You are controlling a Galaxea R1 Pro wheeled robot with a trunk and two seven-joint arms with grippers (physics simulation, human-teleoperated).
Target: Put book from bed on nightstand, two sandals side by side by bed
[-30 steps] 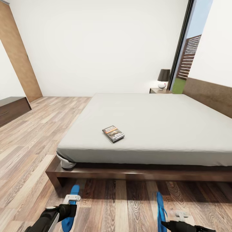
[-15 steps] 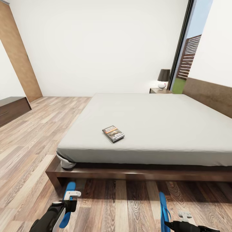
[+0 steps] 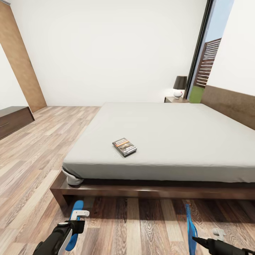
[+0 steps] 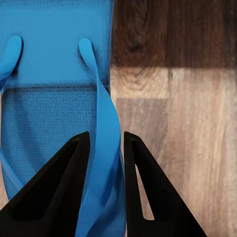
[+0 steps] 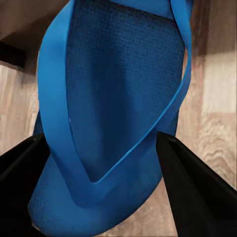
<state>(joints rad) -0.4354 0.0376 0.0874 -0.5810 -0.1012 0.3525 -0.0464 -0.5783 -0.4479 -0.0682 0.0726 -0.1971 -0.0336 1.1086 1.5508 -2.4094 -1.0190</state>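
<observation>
Both grippers were found low over the near floor: the left gripper was closed narrowly on a strap of the left sandal, while the right gripper was spread wide around the right sandal and held it. The sandals were well apart before the bed. The book lay on the mattress, and the nightstand stood far right. A thin strap could slip, or the pair be left too widely separated.
</observation>
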